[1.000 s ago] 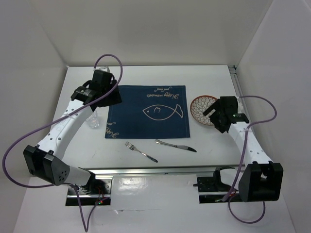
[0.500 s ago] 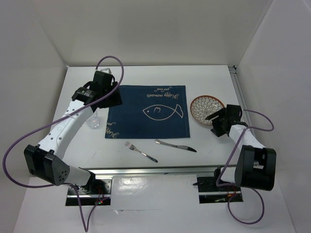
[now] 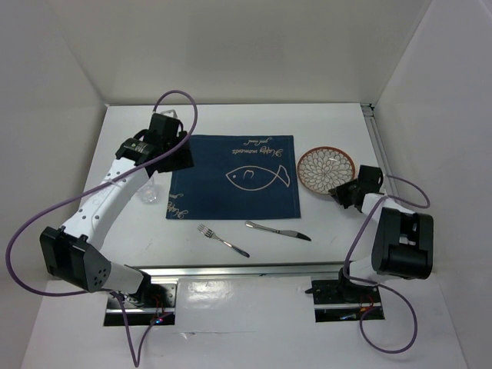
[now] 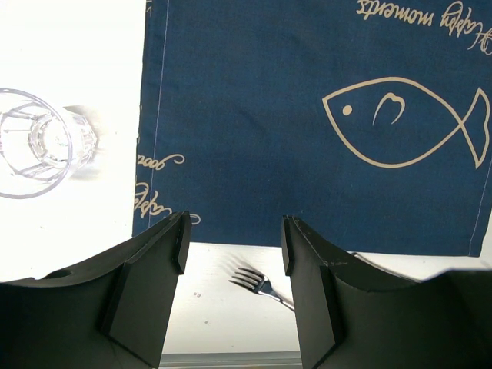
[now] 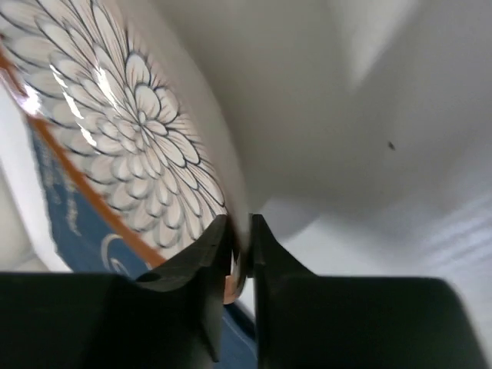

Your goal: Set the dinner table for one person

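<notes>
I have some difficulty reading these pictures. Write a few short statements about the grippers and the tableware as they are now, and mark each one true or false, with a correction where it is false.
1. The right gripper is shut on the rim of the plate. True.
2. The left gripper holds the glass. False: it is open and empty, and the glass stands apart, left of the placemat.
3. The fork and the knife lie on the placemat. False: they lie on the bare table, on its near side.
4. The placemat bears a fish drawing. True.
</notes>
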Robot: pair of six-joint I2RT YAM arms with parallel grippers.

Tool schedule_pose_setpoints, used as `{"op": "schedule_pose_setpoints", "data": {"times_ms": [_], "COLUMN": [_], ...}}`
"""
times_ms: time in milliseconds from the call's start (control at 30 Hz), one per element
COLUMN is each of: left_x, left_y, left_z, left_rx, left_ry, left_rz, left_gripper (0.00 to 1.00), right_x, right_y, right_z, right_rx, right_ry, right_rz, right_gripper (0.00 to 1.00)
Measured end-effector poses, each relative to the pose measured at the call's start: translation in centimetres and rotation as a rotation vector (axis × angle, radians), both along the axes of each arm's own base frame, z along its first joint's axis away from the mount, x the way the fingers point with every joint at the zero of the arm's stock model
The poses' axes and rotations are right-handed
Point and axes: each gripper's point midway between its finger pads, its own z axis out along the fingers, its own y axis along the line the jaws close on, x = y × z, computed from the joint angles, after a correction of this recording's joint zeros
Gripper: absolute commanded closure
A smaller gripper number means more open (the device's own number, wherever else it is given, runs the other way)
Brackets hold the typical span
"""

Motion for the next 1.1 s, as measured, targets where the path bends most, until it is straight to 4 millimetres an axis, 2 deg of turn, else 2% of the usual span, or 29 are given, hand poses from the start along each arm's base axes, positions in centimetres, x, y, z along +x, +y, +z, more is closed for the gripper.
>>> {"op": "schedule_pose_setpoints", "data": {"times_ms": [33,67,133,333,400,467,533,633,767,833,933,1100], "left_x": [0.0,0.0,0.0,0.0,0.0,0.0,0.0,-0.1,-0.5,-0.7,-1.0,-1.7], "left_y": [0.0,0.0,0.0,0.0,0.0,0.0,0.1,0.3,0.8,1.0,1.2,1.6], "left_z": [0.0,0.0,0.0,0.0,0.0,0.0,0.1,0.6,1.7,2.4,3.0,3.1], "left_rx": [0.0,0.0,0.0,0.0,0.0,-0.002,-0.003,-0.002,-0.011,-0.016,-0.028,-0.024], "left_ry": [0.0,0.0,0.0,0.0,0.0,-0.001,-0.005,-0.019,-0.051,-0.071,-0.09,-0.091], "left_rz": [0.0,0.0,0.0,0.0,0.001,0.003,0.009,0.024,0.056,0.065,0.081,0.093], "left_gripper": [0.33,0.33,0.33,0.33,0.33,0.33,0.33,0.33,0.33,0.33,0.33,0.33], "right_x": [0.5,1.0,1.5,0.5,0.8,1.6,2.9,4.5,4.4,4.4,4.8,4.9], "right_y": [-0.4,-0.7,-1.0,-1.3,-1.0,0.2,2.7,9.0,16.9,20.4,23.3,25.4], "right_z": [0.5,1.1,2.1,4.0,5.0,6.6,8.5,11.7,13.2,12.3,9.9,4.6], "right_rx": [-0.004,-0.009,-0.032,-0.109,-0.123,-0.139,-0.159,-0.147,-0.053,-0.007,0.039,0.085], "right_ry": [-0.022,-0.044,-0.071,-0.051,-0.058,-0.08,-0.126,-0.239,-0.306,-0.291,-0.241,-0.118], "right_rz": [-0.005,-0.011,-0.008,0.059,0.11,0.19,0.299,0.506,0.746,0.843,0.909,0.927], "right_gripper": [0.89,1.0,1.0,1.0,1.0,1.0,1.0,1.0,1.0,1.0,1.0,1.0]}}
